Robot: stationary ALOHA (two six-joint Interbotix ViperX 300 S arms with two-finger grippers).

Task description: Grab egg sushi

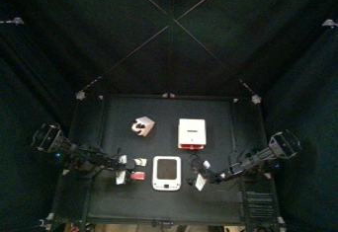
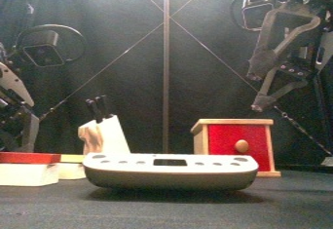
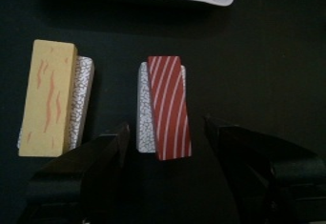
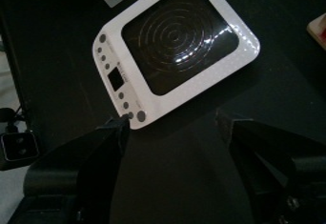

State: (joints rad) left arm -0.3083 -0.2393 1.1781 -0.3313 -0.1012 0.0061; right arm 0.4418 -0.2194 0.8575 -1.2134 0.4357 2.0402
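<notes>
Yellow-topped egg sushi (image 3: 51, 96) slab, speckled white rice edge

left gripper (image 3: 173, 156) hangs low, jaws spread wide; right gripper (image 4: 173, 137) also gapes, raised higher

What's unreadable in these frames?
- Egg sushi: a speck in the top view; clear only from the left wrist.
- Red-striped sushi: one end cut off in the right wrist view.
- White device: button labels too small, right wrist view.
</notes>
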